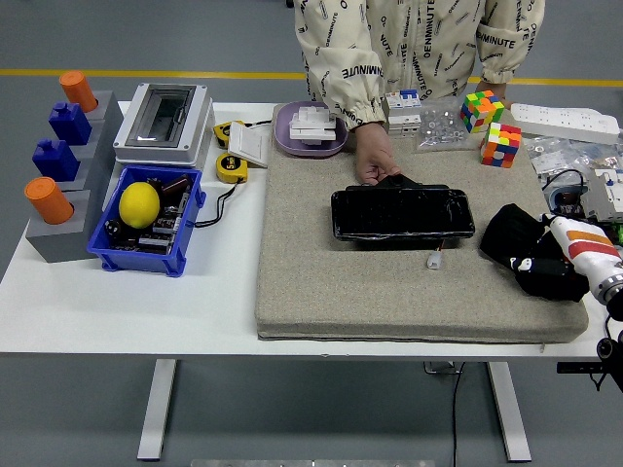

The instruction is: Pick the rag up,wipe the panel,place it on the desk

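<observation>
The black rag (514, 236) lies bunched on the grey felt mat (321, 282) at about 3 o'clock from the panel (401, 214), near the mat's right edge. The robot's right hand (550, 274) comes in from the right side of the frame, its black fingers (538, 265) lying on the rag's lower right part at roughly 4 o'clock of the cloth; black against black, so whether those fingers are clenched around the rag or only resting on it cannot be told. The glossy black panel sits flat across the middle of the mat, long side running 9 to 3 o'clock. A person stands at the far side of the table, and one hand (373, 159) touches the panel's far edge at around 11 o'clock of it. A small white connector (433, 260) lies on the mat just at 5 o'clock of the panel. Towards 12 o'clock of the rag, two colour cubes (492, 126) stand near the mat's far right corner. Off the mat at 9 o'clock, a blue bin (191, 222) holds a yellow lemon (139, 204)
</observation>
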You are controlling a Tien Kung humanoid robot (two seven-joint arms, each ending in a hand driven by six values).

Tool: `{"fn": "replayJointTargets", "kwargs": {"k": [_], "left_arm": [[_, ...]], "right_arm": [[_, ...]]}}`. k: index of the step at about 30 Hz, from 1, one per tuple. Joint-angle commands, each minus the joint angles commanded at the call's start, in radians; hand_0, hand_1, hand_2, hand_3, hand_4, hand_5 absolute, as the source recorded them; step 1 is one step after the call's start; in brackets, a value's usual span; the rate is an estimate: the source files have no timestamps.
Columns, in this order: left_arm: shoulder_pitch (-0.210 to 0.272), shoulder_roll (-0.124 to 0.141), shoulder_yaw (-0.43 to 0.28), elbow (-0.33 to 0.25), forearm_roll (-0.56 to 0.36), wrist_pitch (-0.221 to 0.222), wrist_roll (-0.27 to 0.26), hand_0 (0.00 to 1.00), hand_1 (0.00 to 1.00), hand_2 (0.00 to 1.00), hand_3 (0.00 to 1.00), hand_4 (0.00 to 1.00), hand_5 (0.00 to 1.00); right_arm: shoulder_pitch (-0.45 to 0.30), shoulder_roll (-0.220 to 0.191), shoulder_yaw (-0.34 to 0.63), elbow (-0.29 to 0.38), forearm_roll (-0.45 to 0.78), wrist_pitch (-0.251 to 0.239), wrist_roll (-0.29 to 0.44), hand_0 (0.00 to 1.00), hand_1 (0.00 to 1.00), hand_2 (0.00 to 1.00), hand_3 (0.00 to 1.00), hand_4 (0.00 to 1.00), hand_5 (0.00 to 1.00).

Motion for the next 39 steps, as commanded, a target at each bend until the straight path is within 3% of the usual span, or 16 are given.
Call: {"fn": "replayJointTargets", "kwargs": {"k": [1,6,7,12,13,18,19,39], "left_arm": [[0.000,0.000,0.000,0.000,0.000,0.000,0.000,0.649,0.663,0.695,0.579,0.682,0.447],[-0.002,0.000,0.001,-0.001,-0.001,0.000,0.000,0.649,0.663,0.695,0.579,0.682,0.447],[-0.002,0.000,0.001,-0.001,-0.001,0.000,0.000,0.649,0.663,0.695,0.579,0.681,0.448],[-0.002,0.000,0.000,0.000,-0.001,0.000,0.000,0.649,0.663,0.695,0.579,0.681,0.448],[-0.002,0.000,0.000,0.000,-0.001,0.000,0.000,0.649,0.663,0.695,0.579,0.681,0.450],[-0.001,-0.001,-0.001,0.000,-0.001,0.000,0.000,0.649,0.663,0.695,0.579,0.681,0.450],[-0.001,-0.001,-0.001,0.000,-0.001,0.000,0.000,0.649,0.663,0.695,0.579,0.681,0.450],[-0.004,0.001,-0.005,0.000,0.001,0.001,0.000,0.649,0.663,0.695,0.580,0.681,0.449]], "right_arm": [[0.000,0.001,-0.002,-0.001,0.001,-0.005,0.000,0.593,0.533,0.563,0.531,0.993,0.431],[0.001,0.002,-0.005,-0.007,-0.013,-0.032,0.002,0.593,0.533,0.563,0.531,0.993,0.431],[0.001,0.002,-0.005,-0.008,-0.016,-0.042,0.003,0.471,0.443,0.490,0.486,0.922,0.368],[0.003,-0.001,-0.001,-0.008,-0.033,-0.064,-0.003,0.471,0.443,0.490,0.486,0.922,0.368],[0.004,-0.001,-0.001,-0.008,-0.035,-0.066,-0.005,0.406,0.414,0.467,0.478,0.946,0.294],[0.004,-0.003,0.001,-0.007,-0.048,-0.069,-0.010,0.406,0.414,0.467,0.478,0.946,0.294],[0.004,-0.003,0.001,-0.007,-0.050,-0.069,-0.011,0.373,0.396,0.459,0.480,0.998,0.202],[0.039,-0.025,-0.006,0.052,-0.054,-0.056,-0.042,0.366,0.403,0.465,0.496,0.998,0.146]]}}
